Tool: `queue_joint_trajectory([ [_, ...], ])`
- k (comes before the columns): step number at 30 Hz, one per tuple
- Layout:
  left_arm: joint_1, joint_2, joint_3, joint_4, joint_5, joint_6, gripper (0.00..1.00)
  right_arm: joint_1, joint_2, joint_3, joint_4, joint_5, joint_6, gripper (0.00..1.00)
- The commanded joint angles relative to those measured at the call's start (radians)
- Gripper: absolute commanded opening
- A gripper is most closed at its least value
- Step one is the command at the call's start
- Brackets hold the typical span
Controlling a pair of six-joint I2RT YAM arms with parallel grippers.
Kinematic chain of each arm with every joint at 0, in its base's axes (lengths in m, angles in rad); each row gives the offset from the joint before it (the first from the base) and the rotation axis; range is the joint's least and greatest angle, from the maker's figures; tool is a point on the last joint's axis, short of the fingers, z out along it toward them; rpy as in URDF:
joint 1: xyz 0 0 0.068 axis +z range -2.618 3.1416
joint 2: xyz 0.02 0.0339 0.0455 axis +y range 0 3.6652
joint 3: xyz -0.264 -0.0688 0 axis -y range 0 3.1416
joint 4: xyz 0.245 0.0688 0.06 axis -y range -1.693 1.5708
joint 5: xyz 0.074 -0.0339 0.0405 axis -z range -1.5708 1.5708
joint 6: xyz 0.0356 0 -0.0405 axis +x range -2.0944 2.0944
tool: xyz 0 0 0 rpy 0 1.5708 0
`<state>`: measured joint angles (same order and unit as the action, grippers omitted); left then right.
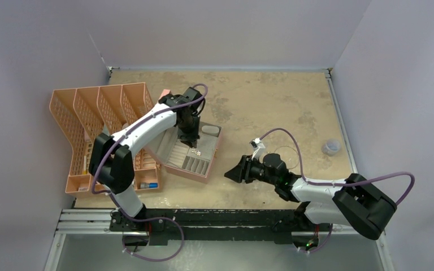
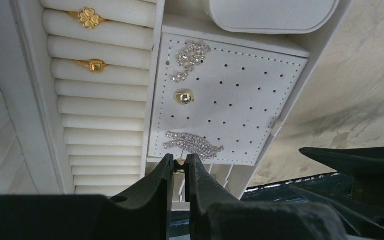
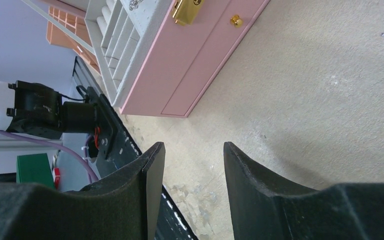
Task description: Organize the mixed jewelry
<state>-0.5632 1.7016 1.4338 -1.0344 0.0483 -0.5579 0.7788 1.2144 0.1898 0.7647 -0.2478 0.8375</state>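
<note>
Shows the left gripper point(image 2: 180, 167) with fingers clamped together on a tiny gold stud point(image 2: 179, 164), poised just off the near edge of the white perforated board point(image 2: 240, 95) inside the pink jewelry box point(image 1: 210, 165). Shows on that board a gold ball stud point(image 2: 183, 96) and two crystal earrings point(image 2: 192, 143), and in the padded rolls point(image 2: 105, 135) alongside, two gold rings point(image 2: 88, 17). Shows the right gripper point(image 3: 192, 152) with fingers apart and empty, low over the table point(image 3: 330, 125) in front of the box. Places a faint wire hoop point(image 1: 286, 147) on the table just behind the right wrist, well apart from the box.

Likely hazards:
- missing a hole and dropping the stud, given so slight a pinch at the very fingertips
- losing it down the gap at the board's edge on release
- snagging the crystal earring nearest the fingertips
- sweeping the hoop aside with the right arm
</note>
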Motion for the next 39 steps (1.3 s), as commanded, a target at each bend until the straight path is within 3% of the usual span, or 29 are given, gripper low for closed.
queue_joint_trajectory([
  [1, 0.011, 0.015, 0.046, -0.012, -0.032, 0.037, 0.11, 0.006, -0.007, -0.003, 0.062, 0.018, -0.007, 0.5],
  [39, 0.033, 0.029, -0.005, 0.06, -0.015, 0.067, 0.1, 0.006, -0.003, -0.029, 0.109, 0.021, -0.003, 0.5],
])
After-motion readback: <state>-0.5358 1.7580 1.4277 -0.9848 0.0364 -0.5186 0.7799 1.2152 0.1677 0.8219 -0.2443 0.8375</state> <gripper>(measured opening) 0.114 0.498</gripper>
